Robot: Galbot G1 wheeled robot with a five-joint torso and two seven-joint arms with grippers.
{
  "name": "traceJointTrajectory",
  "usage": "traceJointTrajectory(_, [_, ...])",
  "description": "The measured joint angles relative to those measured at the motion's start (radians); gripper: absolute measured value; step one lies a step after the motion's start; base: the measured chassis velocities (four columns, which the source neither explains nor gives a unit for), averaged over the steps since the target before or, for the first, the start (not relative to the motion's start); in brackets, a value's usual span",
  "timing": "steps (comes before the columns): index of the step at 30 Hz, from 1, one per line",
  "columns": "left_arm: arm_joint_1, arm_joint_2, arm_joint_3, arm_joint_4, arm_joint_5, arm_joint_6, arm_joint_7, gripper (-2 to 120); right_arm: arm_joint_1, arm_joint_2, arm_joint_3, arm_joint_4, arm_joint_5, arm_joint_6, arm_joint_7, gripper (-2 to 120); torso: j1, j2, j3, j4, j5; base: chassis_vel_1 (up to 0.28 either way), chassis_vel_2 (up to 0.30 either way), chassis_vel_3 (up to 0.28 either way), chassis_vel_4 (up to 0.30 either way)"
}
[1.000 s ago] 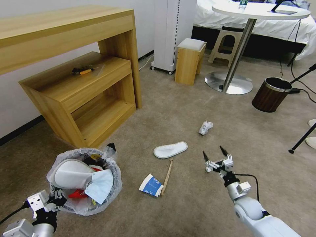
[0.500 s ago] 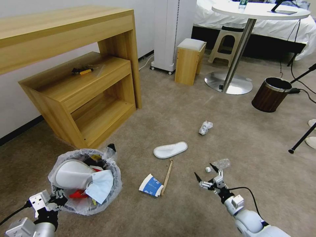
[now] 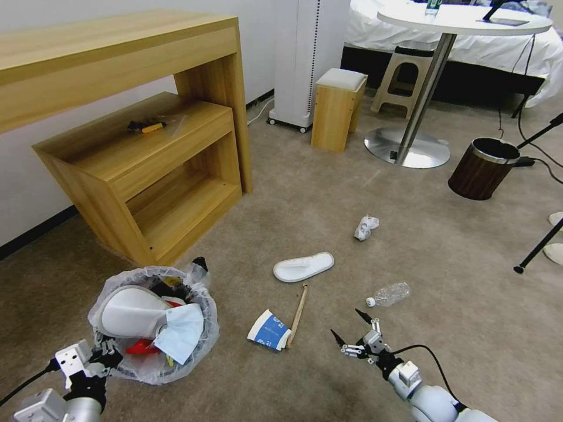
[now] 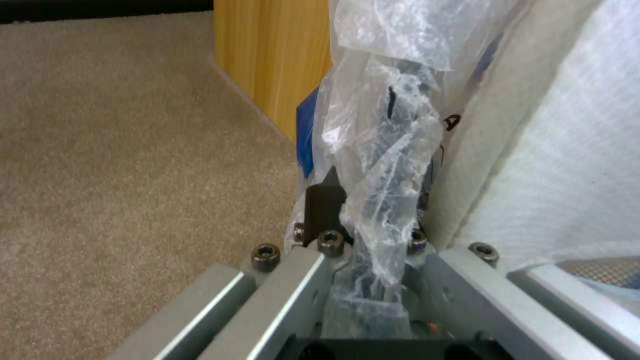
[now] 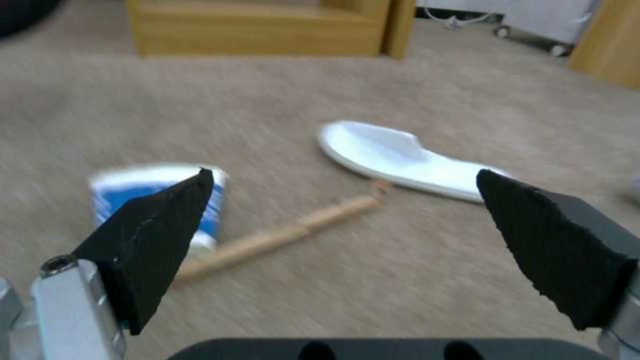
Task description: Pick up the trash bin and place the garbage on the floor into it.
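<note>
Bin (image 3: 153, 328) at 8 o'clock, left gripper (image 3: 102, 351) clamped on its bag rim; right gripper (image 3: 350, 333) w/ fingers apart, bottle (image 3: 390, 293) at its 1 o'clock.

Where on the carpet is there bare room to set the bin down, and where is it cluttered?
Bare carpet lies between the wooden shelf unit and the slipper, and right of the clear bottle. It is crowded around the paper cup and wooden stick, which the open right gripper faces. The left gripper holds the trash bin.

Beige carpet (image 3: 328, 193), white and blue litter.
White slipper (image 3: 303, 266), blue-and-white paper cup (image 3: 269, 330), pale wooden stick (image 3: 297, 315), clear bottle (image 3: 389, 293), dark brown wood-look bin (image 3: 482, 167).
</note>
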Motion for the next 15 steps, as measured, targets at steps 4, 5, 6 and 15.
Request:
traceJointTrajectory(4, [0.006, -0.006, 0.002, 0.000, 0.007, 0.000, 0.001, 0, 0.015, 0.013, -0.051, 0.016, 0.039, -0.013, 0.001, 100, 0.000, 0.000, 0.000, -0.0001, 0.0000, 0.000, 0.000, 0.000, 0.000])
traceJointTrajectory(5, [0.008, -0.007, 0.001, 0.000, 0.008, 0.000, 0.001, 0, 0.022, 0.018, -0.071, 0.015, 0.048, -0.016, 0.001, 100, 0.000, 0.000, 0.000, -0.0001, 0.0000, 0.000, 0.000, 0.000, 0.000])
traceJointTrajectory(6, [0.008, -0.007, 0.001, 0.000, 0.008, 0.000, 0.001, 0, 0.022, 0.018, -0.071, 0.015, 0.048, -0.016, 0.001, 100, 0.000, 0.000, 0.000, -0.0001, 0.0000, 0.000, 0.000, 0.000, 0.000])
traceJointTrajectory(15, [0.010, -0.007, -0.003, -0.001, 0.010, 0.000, -0.002, 0, 0.038, 0.060, -0.149, -0.034, 0.102, -0.038, 0.007, 100, 0.000, 0.000, 0.000, -0.0001, -0.0001, 0.000, 0.000, 0.000, 0.000])
